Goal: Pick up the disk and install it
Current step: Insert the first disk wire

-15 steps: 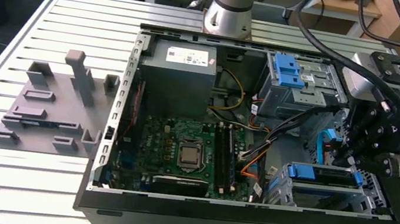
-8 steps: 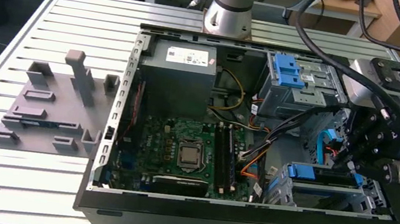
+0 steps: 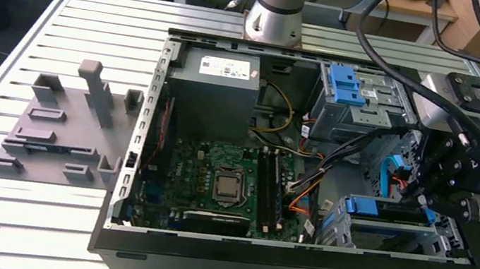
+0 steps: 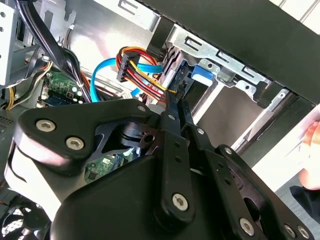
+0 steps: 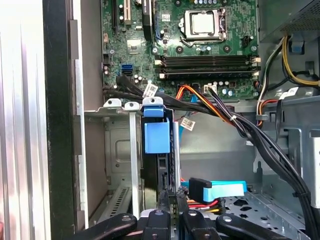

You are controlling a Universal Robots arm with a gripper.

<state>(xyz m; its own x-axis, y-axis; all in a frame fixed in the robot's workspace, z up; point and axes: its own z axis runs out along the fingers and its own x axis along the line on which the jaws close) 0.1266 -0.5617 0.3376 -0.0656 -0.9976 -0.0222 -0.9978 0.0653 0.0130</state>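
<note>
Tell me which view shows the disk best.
The first wrist view: the disk stands edge-on in its bay with its blue carrier tab facing the camera, just beyond the gripper. The exterior view shows its blue carrier from above; the second wrist view shows the blue tab past the gripper.

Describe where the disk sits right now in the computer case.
The disk stands on edge in the metal drive cage at the case's corner on the exterior view's right, just beyond the gripper, beside the orange and black cables.

Matt black plastic gripper (image 3: 429, 198); ribbed bare-metal table (image 3: 96, 13); glossy green motherboard (image 5: 190, 40); disk (image 5: 156, 137) with smooth blue plastic carrier tab.
</note>
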